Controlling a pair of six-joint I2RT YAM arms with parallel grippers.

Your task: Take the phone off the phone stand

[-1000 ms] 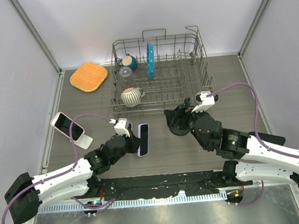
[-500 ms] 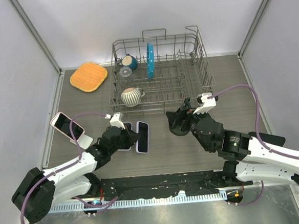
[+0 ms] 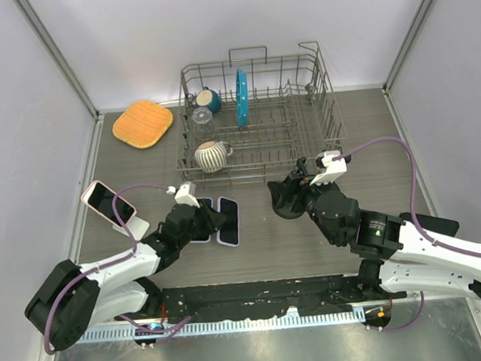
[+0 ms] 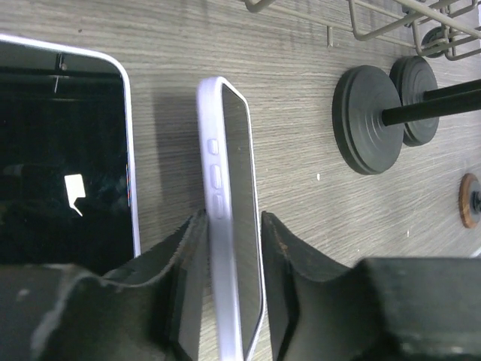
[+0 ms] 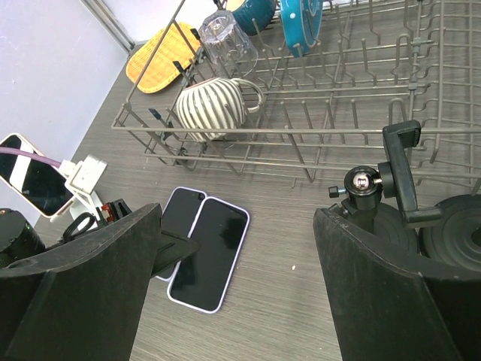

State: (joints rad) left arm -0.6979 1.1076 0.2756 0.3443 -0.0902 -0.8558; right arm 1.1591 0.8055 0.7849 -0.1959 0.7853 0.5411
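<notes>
Where the left gripper (image 4: 233,219) reaches low over the table (image 3: 270,249), the phone (image 4: 234,165) in its pale case sits between the two fingers (image 4: 188,256). It is off the black stand (image 5: 362,185) and down on the wood in front of the dish rack (image 3: 324,84). The fingers stand a little apart and lie close to its two faces at one long edge; whether they press it or only flank it I cannot tell. From the left wrist it shows almost edge-on, side buttons toward the camera, while the right wrist view shows it screen-up.

Just beside it on its left lies a second phone (image 5: 183,213) with a dark screen. The black stand is to the right of both, near the rack's front edge. The right gripper (image 5: 237,214) hovers above it, fingers spread wide and holding nothing.

At the table's left edge a pink phone (image 3: 108,204) leans on a white stand (image 3: 134,227). The rack holds a striped mug (image 3: 212,155), a glass (image 3: 203,117), a teal mug (image 3: 210,97) and a blue plate (image 3: 241,98). An orange cloth (image 3: 142,124) lies left of it.
</notes>
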